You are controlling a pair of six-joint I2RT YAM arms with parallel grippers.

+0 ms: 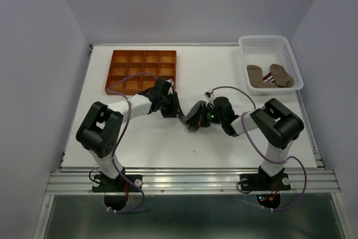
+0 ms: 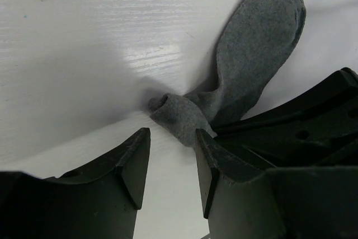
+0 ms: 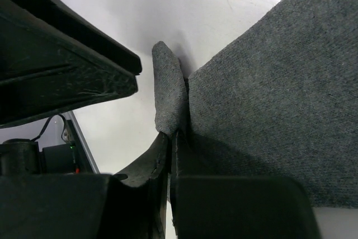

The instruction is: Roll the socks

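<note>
The grey sock (image 2: 251,54) lies on the worktop (image 2: 84,37) between the two arms, its near end bunched into a small fold. The right jaws are closed, pinching the sock's edge. The left jaws stand partly open and empty, just short of the fold (one finger may touch it). Recommended: hold the right pinch as anchor, advance the left jaws over the fold, close firmly, then roll toward the toe — tight and low.

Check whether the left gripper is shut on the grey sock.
No, the left gripper stands open, with the grey sock lying just ahead.
</note>
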